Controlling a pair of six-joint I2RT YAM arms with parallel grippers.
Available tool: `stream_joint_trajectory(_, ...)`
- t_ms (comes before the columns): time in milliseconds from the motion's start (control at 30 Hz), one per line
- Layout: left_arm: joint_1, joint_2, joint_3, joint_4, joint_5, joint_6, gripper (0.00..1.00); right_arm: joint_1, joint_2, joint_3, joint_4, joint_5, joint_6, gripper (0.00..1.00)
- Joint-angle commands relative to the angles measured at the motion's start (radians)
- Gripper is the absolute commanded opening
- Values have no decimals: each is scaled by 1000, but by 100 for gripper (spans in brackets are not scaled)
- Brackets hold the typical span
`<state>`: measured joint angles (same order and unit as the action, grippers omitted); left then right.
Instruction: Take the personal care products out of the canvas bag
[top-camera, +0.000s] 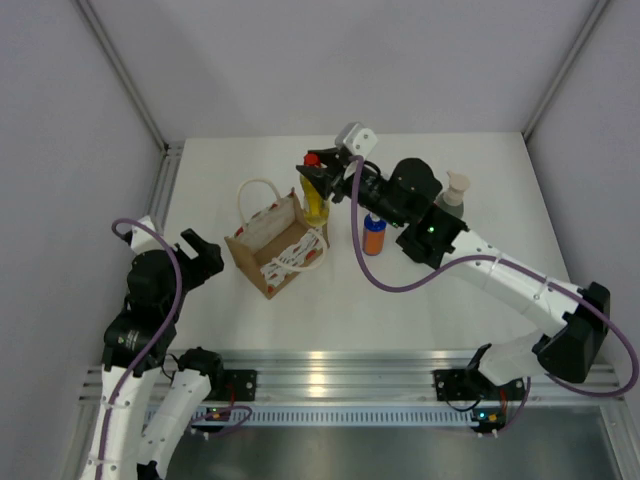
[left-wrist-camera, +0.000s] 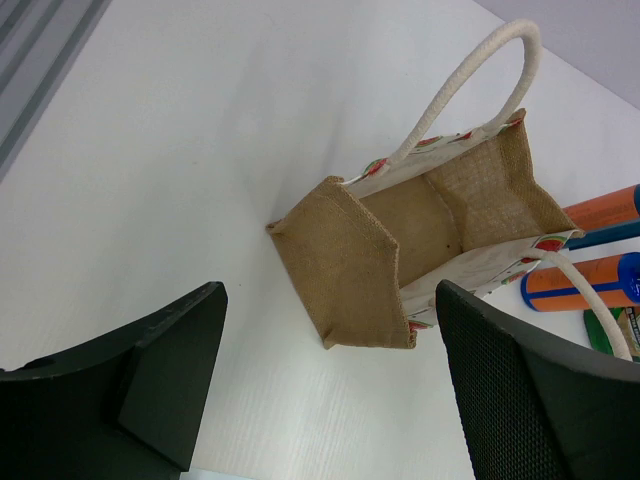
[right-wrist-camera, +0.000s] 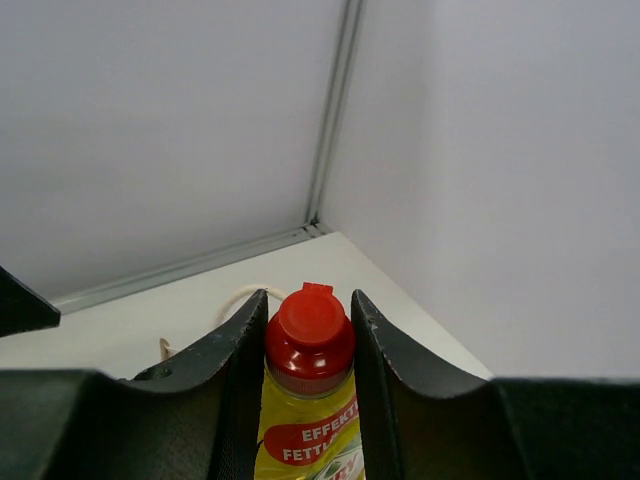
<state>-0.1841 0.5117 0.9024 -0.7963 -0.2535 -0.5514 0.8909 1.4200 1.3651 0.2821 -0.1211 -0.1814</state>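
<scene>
The yellow-green bottle (right-wrist-camera: 305, 440) with its red cap (right-wrist-camera: 308, 335) is out of the canvas bag (top-camera: 272, 248). In the top view it sits mid-frame, just off the bag's upper right corner. The right fingers (right-wrist-camera: 240, 365) are clamped on it just under the cap, one on each side of the neck. That grip likely keeps the bottle hanging upright, ready to be stood down. (No view shows whether its base touches the bench (top-camera: 300, 320).)

The bag stands left of centre with its mouth up and its rope handles (left-wrist-camera: 450, 88) loose. The left wrist view looks down into it and shows only bare weave, so I judge it empty or nearly so. Right of the bag, the orange bottle (top-camera: 373, 237) with a blue cap stands on the bench. The grey-green pump bottle (top-camera: 455, 192) stands further toward the upper right. They seem spaced so that each has room beside the last.

The right arm (top-camera: 500, 272) reaches from the lower right corner diagonally to the centre, and its wrist points the fingers left toward the bag. The left arm (top-camera: 150, 290) is folded at the lower left. The left fingers (left-wrist-camera: 170, 370) are spread wide and hold nothing. They are aimed at the bag's near side, well placed to steady it.
</scene>
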Motion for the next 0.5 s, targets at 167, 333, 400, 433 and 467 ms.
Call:
stream_joint_trajectory(167,5,-30,-7,8,-32,-12,90,-115,-300,-227,84,110,22,0)
stream_joint_trajectory(333,5,-29,-5,6,-38,-12,90,-176,-432,-406,114,150,40,0)
stream_joint_trajectory(400,5,-33,-5,6,-43,-13,90,-217,-467,-455,120,161,51,0)
stream_joint_trajectory(433,5,-35,-7,6,-44,-15,90,-231,-502,-499,121,163,63,0)
stream_joint_trajectory(467,5,-38,-7,6,-49,-15,90,-260,-522,-523,127,164,86,0)
